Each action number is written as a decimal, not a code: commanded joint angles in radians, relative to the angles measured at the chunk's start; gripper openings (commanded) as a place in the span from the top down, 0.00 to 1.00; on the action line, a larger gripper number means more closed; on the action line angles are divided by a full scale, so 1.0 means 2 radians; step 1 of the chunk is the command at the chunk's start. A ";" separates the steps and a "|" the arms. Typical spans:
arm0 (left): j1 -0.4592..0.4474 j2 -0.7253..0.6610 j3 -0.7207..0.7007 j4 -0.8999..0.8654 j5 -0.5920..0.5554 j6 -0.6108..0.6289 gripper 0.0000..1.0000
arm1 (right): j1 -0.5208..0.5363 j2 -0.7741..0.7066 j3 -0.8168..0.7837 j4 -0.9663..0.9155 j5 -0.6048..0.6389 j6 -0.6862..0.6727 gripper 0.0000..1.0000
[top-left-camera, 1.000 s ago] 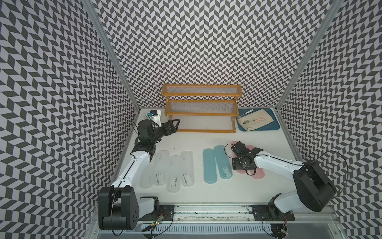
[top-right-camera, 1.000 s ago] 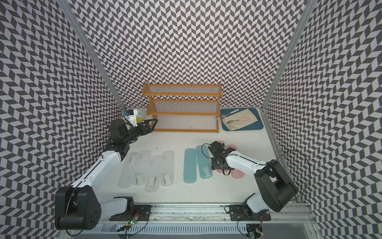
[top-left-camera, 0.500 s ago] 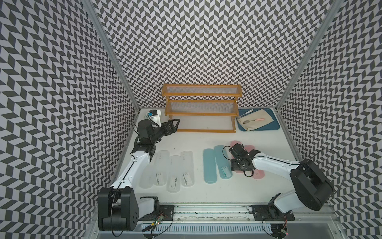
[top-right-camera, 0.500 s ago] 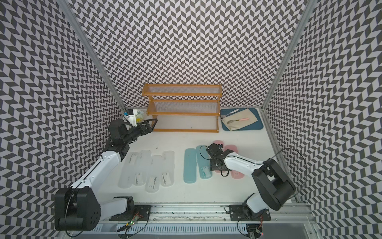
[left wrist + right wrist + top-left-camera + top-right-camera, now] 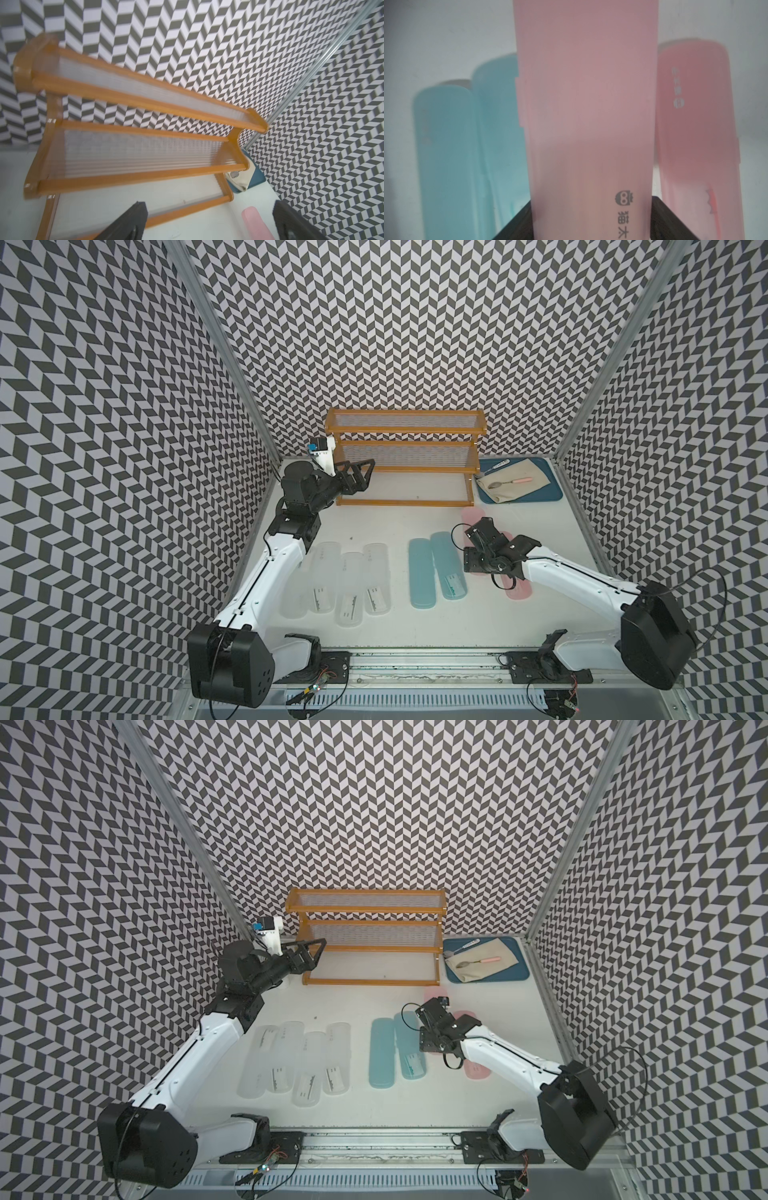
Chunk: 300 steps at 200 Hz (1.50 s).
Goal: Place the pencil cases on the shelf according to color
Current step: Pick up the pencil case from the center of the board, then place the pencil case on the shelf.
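Beside the shelf (image 5: 405, 432), holds left end effector (image 5: 363, 475) wide open, empty; clamps right end effector (image 5: 591, 209) onto pink case (image 5: 585, 93).

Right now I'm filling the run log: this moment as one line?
left gripper: open, empty, by shelf | right gripper: shut on pink case | shelf: no cases yet | other cases: on table
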 commanded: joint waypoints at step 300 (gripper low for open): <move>-0.008 0.104 0.041 0.038 0.024 0.049 0.01 | -0.147 0.391 0.742 -0.002 -0.024 -0.201 0.22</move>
